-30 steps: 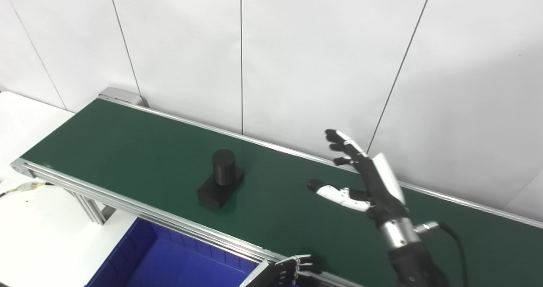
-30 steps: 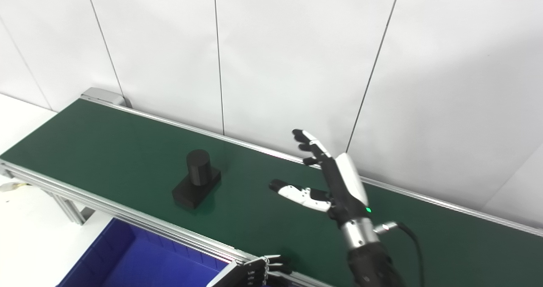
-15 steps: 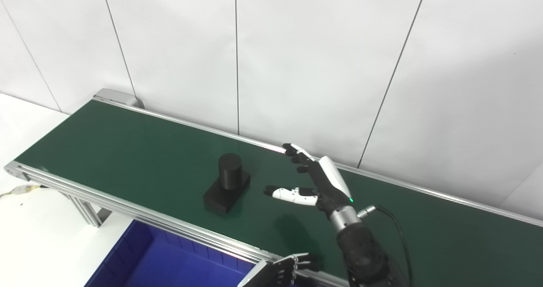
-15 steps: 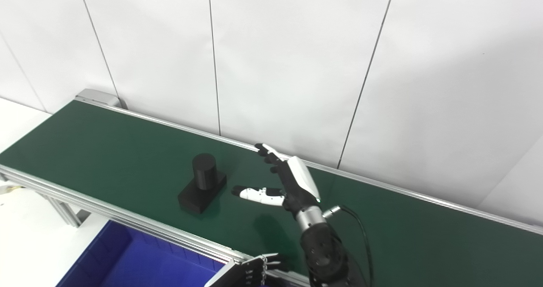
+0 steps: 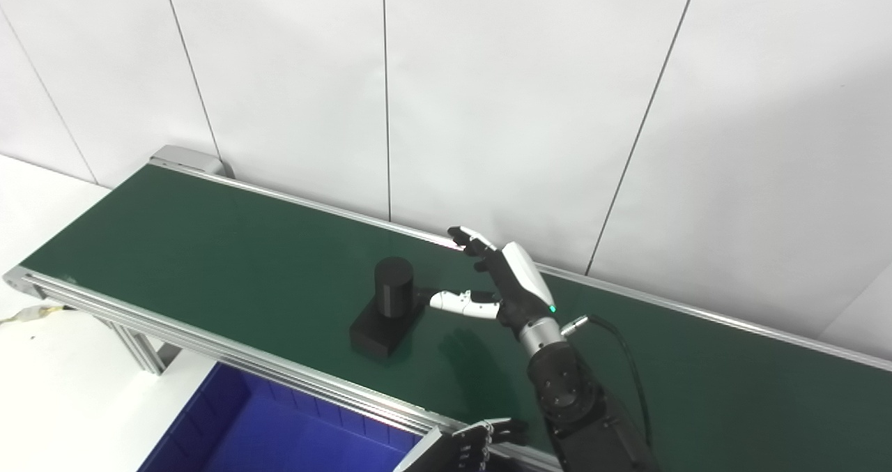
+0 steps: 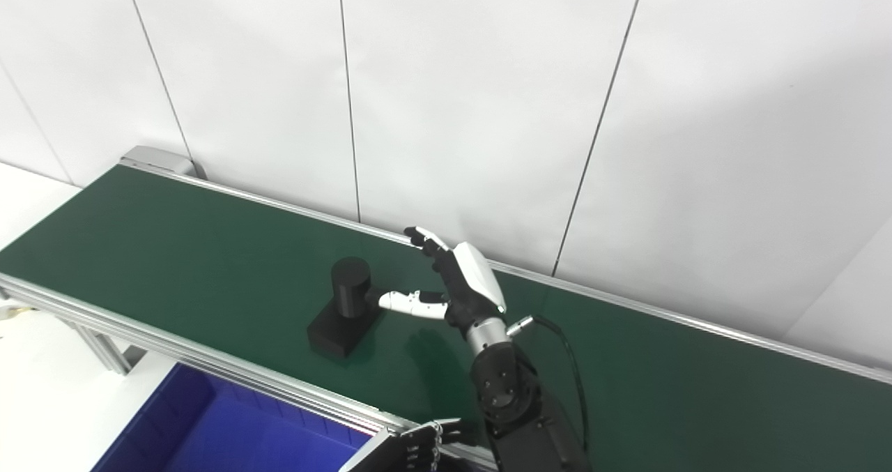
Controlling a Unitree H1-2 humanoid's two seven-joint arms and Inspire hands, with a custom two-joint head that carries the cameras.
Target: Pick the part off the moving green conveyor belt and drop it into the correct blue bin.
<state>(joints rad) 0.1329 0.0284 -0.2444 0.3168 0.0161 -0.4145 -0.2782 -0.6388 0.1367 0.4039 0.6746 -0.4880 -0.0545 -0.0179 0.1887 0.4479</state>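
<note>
Green conveyor belt [image 5: 209, 249], framed by aluminium rails, runs diagonally across the scene in front of a white panelled wall [image 5: 523, 95]. Below its near rail stands a blue bin [image 5: 279, 430], open at the top and, as far as it shows, without any part inside; only this one bin is in view. On the belt, roughly midway across its width, rests the black part [image 5: 387, 307]: an upright cylinder on a flat rectangular base. It sits on the belt and is not lifted.

Progress, judged from this arrangement: the pick is not yet made, so the grasp, the lift, the carry over the near rail and the release into the bin all remain. Which bin is the correct one cannot be judged from these views.

Right robot hand [image 5: 488, 284] reaches over the belt from the right of the part, spread wide, with the fingers [image 5: 465, 237] raised toward the far rail and the thumb [image 5: 456, 300] pointing at the cylinder. The thumb tip lies at the cylinder's right side, apparently touching or just short of it; the fingers are clear of the part and close on nothing.

Left robot hand [image 5: 481, 443] shows only partly at the bottom edge, beside the near rail and well apart from the part; whether it is spread or curled cannot be told.
</note>
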